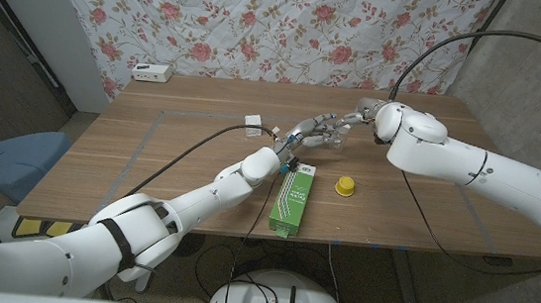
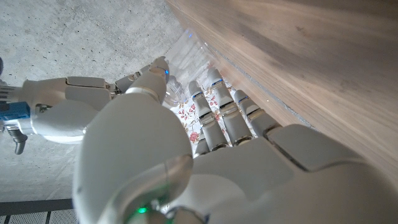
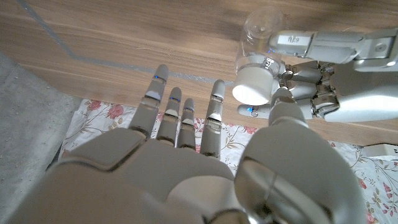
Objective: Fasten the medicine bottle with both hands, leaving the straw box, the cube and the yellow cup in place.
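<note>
- Spanning the near foreground, wooden table with a taped outline on its top; grey floor around it, blue seat off the robot's left side.
- Straw box, green, lying flat near the front edge, just right of the left forearm; contents not visible.
- Yellow cup standing on the table just beside the box, apart from both hands; can't tell what is in it.
- Left hand held above the table past the box, fingers wrapped round the medicine bottle; bottle clear, white cap, looks empty, off the table surface.
- Right hand facing the left hand; fingers straight and slightly apart, thumb tip close to the cap, contact unclear.
- Small white cube further back on the table, left of the hands.
- White box at the far edge.
- Floral cloth hanging behind the table, grey wall to its right.
</note>
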`<state>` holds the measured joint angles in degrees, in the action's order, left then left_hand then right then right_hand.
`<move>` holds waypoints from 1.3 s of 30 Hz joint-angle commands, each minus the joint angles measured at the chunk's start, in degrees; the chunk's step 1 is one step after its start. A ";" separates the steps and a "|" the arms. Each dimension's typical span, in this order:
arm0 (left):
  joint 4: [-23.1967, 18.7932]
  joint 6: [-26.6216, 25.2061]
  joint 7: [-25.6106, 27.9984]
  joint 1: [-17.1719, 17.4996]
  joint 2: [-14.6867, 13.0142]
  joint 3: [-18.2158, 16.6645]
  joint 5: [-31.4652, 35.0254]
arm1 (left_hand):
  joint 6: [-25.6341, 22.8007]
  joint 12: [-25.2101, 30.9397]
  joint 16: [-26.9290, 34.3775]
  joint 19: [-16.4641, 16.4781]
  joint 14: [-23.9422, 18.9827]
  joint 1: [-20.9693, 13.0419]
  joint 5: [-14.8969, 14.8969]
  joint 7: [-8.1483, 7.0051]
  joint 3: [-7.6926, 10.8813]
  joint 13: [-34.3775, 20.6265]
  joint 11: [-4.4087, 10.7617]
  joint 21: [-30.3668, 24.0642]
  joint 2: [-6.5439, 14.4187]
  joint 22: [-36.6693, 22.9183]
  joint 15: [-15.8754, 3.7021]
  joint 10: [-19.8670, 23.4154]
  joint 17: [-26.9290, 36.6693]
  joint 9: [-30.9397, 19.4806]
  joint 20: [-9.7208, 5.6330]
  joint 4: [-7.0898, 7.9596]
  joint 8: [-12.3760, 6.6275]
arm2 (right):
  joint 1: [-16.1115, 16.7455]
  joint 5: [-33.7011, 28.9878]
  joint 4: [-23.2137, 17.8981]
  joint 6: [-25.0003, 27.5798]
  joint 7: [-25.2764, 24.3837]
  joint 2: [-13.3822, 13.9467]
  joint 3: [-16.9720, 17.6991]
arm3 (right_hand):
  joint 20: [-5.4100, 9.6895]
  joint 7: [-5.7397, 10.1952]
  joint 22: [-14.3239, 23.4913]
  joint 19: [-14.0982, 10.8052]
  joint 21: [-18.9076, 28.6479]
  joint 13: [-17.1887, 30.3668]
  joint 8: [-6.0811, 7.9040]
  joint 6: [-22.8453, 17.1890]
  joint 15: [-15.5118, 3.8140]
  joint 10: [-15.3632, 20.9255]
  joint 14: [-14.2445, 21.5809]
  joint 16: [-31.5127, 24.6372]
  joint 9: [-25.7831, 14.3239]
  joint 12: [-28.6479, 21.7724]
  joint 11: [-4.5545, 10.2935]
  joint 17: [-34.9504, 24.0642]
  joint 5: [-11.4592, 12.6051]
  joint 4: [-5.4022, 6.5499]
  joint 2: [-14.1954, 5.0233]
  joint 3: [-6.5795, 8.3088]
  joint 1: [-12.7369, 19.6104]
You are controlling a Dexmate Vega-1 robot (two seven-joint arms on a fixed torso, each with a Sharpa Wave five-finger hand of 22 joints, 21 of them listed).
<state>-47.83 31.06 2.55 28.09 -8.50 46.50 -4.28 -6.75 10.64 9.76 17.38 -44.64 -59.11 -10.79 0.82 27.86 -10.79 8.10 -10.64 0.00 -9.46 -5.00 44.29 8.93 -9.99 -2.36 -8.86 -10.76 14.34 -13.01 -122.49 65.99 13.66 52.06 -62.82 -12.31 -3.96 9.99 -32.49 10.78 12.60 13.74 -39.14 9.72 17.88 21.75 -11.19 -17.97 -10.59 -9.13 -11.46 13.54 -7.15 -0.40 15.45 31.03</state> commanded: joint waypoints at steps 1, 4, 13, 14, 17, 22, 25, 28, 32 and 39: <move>0.22 0.46 0.05 0.08 -0.02 -0.14 -0.05 | -0.07 0.55 0.16 0.25 -0.26 0.31 -0.28 -0.21 0.17 -0.17 0.30 -0.10 -0.07 -0.14 -6.12 0.26 0.23 -0.24 -7.29 -0.02 -0.05 | 1.16 0.83 -1.46 -2.24 2.30 1.22 2.65 | -0.14 0.15 0.15 1.07 -0.19 0.21 -0.86 1.77 0.35 -1.59 -1.61 0.40 -0.11 -0.02 -0.09 0.07 0.47 -0.91 0.17 0.30 1.00; 0.52 0.69 0.11 -0.01 0.09 -0.13 -0.01 | -0.03 0.56 0.18 0.26 -0.24 0.25 -0.27 -0.24 0.12 -0.17 0.28 -0.10 -0.14 -0.14 -6.17 0.27 0.24 -0.24 -7.34 -0.08 -0.04 | 1.66 0.93 -1.82 -2.92 2.53 1.60 3.42 | -0.13 0.02 0.15 1.73 -0.23 0.27 -1.55 3.36 0.74 -2.47 -2.56 0.47 0.00 -0.09 -0.32 0.09 0.70 -1.42 0.15 0.65 1.80; 0.50 0.59 0.44 0.03 0.15 -0.18 0.05 | 0.02 0.56 0.17 0.26 -0.17 0.24 -0.25 -0.20 0.02 -0.17 0.29 -0.10 -0.21 -0.14 -6.30 0.26 0.24 -0.24 -7.36 -0.08 -0.03 | 1.63 0.73 -2.22 -4.06 4.95 2.33 4.28 | -0.15 -0.67 0.16 3.47 -0.30 0.38 -2.68 7.27 1.23 -5.34 -4.90 0.53 0.08 -0.04 -0.47 0.12 1.27 -2.28 0.20 1.49 3.90; 0.49 0.57 0.50 0.04 0.14 -0.18 0.09 | 0.01 0.56 0.18 0.26 -0.17 0.24 -0.25 -0.18 0.02 -0.17 0.32 -0.10 -0.21 -0.14 -6.26 0.27 0.24 -0.24 -7.35 -0.07 -0.03 | 1.65 0.86 -2.27 -4.27 5.30 2.43 4.49 | -0.15 -0.67 0.16 3.68 -0.30 0.39 -2.80 7.82 1.23 -5.69 -5.10 0.50 0.09 -0.04 -0.49 0.11 1.34 -2.31 0.14 1.60 4.15; 0.46 0.57 0.66 0.05 0.14 -0.18 0.16 | 0.05 0.54 0.11 0.22 -0.03 0.13 -0.25 -0.18 0.02 -0.18 0.32 -0.09 -0.28 -0.14 -6.37 0.21 0.21 -0.24 -7.31 -0.15 -0.02 | 1.74 0.71 -2.39 -4.60 5.89 2.60 4.83 | -0.16 -0.71 0.17 4.40 -0.30 0.44 -3.10 9.69 1.63 -6.86 -5.99 0.49 0.10 -0.02 -0.72 0.11 1.50 -2.35 0.17 1.82 4.77; 0.31 0.67 0.91 0.12 0.07 -0.23 0.24 | 0.07 0.54 0.12 0.24 0.00 0.13 -0.25 -0.16 0.00 -0.18 0.22 -0.10 -0.25 -0.15 -6.36 0.21 0.22 -0.24 -7.35 -0.12 -0.02 | 1.76 0.94 -2.59 -5.74 7.58 3.12 5.49 | -0.14 -1.09 0.18 5.32 -0.24 0.49 -3.35 12.34 2.19 -8.82 -7.54 0.54 0.14 0.02 -0.84 0.10 1.70 -2.34 0.17 2.13 5.64; -0.05 0.60 1.14 0.27 -0.09 -0.31 0.30 | 0.12 0.54 -0.03 0.25 0.44 0.04 -0.21 -0.18 -0.14 -0.19 0.22 -0.11 -0.51 -0.15 -6.43 0.19 0.19 -0.24 -7.39 -0.25 -0.01 | 2.41 1.47 -2.69 -7.34 8.05 3.64 6.62 | -0.15 -1.41 0.18 6.40 -0.21 0.55 -3.64 15.96 2.50 -10.06 -8.93 0.47 0.35 -0.26 -1.11 0.05 1.71 -2.12 0.42 2.14 6.02; -0.87 0.35 1.50 0.60 -0.46 -0.42 0.46 | 0.16 0.51 0.00 0.24 0.49 -0.02 -0.20 -0.12 -0.22 -0.19 0.29 -0.10 -0.54 -0.15 -6.48 0.10 0.21 -0.24 -7.39 -0.27 0.00 | 3.23 1.56 -2.96 -8.52 8.17 4.12 7.69 | -0.17 -1.52 0.18 7.03 -0.23 0.57 -3.53 17.40 2.54 -11.06 -10.17 0.63 0.44 -0.19 -1.27 0.03 1.65 -1.96 0.49 2.09 6.05; -1.87 -0.01 1.85 1.00 -0.93 -0.58 0.61 | 0.16 0.55 0.03 0.25 0.57 0.10 -0.18 -0.18 -0.32 -0.20 0.32 -0.11 -0.52 -0.16 -6.48 0.18 0.23 -0.24 -7.45 -0.15 0.00 | 4.12 1.13 -3.40 -9.33 8.28 4.49 8.68 | -0.17 -1.27 0.17 7.48 -0.29 0.58 -3.47 18.04 2.58 -11.49 -10.79 0.67 0.50 -0.21 -1.30 0.01 1.61 -1.87 0.52 2.05 6.02; -3.91 -0.51 2.54 1.84 -1.93 -0.99 0.86 | 0.28 0.55 0.05 0.27 0.84 0.01 -0.15 -0.26 -0.57 -0.21 0.37 -0.13 -0.65 -0.17 -6.43 0.16 0.23 -0.24 -7.48 -0.17 0.02 | 8.80 2.85 -3.95 -14.89 5.30 6.02 13.86 | -0.10 -0.50 0.15 8.34 -0.26 0.60 -3.59 20.36 2.68 -12.30 -12.00 0.58 0.84 -0.36 -1.35 -0.06 1.39 -1.57 0.63 1.85 5.71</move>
<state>-49.05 31.37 4.12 28.85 -9.19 46.00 -3.83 -6.75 10.77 9.76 17.38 -44.32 -58.82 -10.78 0.82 27.61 -10.81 8.19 -10.64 -0.29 -9.46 -4.90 44.38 8.93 -9.99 -2.36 -9.09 -10.76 18.19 -11.84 -125.72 57.55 21.18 56.22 -54.76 -12.49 -4.80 9.98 -24.43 10.57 12.93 10.16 -19.10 12.24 6.11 10.23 -10.76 -17.03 -10.60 -10.25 -11.34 14.86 -9.26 -0.02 17.23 36.98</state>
